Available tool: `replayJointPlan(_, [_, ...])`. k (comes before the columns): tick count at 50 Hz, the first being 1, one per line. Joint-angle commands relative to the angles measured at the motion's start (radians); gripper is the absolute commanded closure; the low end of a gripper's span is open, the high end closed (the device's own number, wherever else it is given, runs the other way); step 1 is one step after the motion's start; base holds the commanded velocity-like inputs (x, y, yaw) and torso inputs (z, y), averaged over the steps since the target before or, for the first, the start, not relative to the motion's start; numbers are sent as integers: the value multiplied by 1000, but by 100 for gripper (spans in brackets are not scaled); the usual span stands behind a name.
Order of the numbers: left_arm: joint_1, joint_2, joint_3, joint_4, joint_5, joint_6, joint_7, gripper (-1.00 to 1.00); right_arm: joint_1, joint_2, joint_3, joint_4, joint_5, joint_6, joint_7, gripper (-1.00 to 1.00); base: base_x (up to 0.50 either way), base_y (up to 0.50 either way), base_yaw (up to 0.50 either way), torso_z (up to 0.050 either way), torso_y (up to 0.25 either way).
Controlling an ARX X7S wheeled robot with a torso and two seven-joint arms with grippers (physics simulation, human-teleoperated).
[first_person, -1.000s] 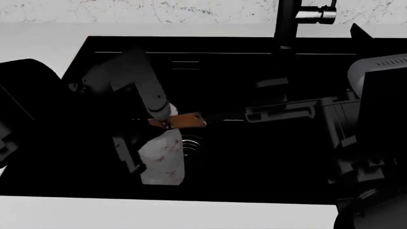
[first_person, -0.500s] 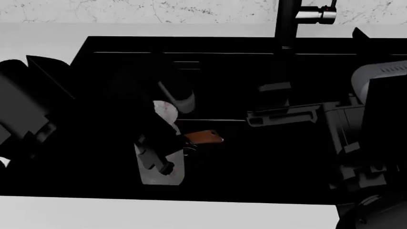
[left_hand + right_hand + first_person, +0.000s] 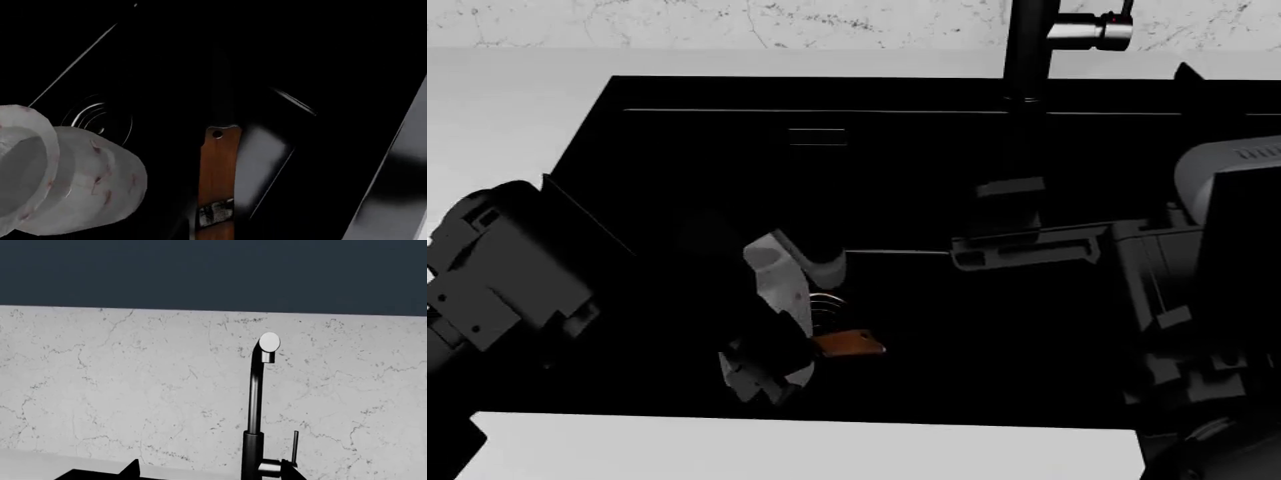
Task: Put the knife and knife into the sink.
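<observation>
Sink [image 3: 694,130]: matte black, rectangular, set in a pale surface [image 3: 507,90], with a ringed drain [image 3: 100,117] and a tall faucet [image 3: 253,405]. One knife's dark blade can hardly be told from the black basin. A speckled vase [image 3: 67,175] is seen upright beside the knife's orange-brown handle [image 3: 217,170]. Compared with half a second earlier, the knife is shifted toward the near rim and the left arm is drawn back. Opening of the left pincer [image 3: 761,372] and right pincer [image 3: 958,250]: cannot be told.

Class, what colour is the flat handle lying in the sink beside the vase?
Orange-brown handle, with a small hole near its end; clearest in the left wrist view.
</observation>
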Motion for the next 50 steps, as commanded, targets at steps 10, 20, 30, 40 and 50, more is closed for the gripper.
replayJointPlan(10, [-9,-8,-34,19,-29,-8,-38,-100,-9,7,10,-15,11,-2,9,-100,0,0,0,0,0])
replayJointPlan(20, [-25,-41,-59,96,-61,-34,-44,-100,-4,6,6,-9,8,-5,6,-100,-1,0,0,0,0])
replayJointPlan(30, [-93,-117,-184,187,-136,-55,-91,-100,6,-4,-8,6,0,-11,-2,-100,0,0,0,0,0])
replayJointPlan(40, [-114,-185,-258,298,-154,-42,-182,-100,9,-3,-8,6,4,-9,0,-100,0,0,0,0,0])
replayJointPlan(50, [-76,-254,-340,490,-188,-15,-291,-100,5,5,1,-6,14,-5,8,-100,0,0,0,0,0])
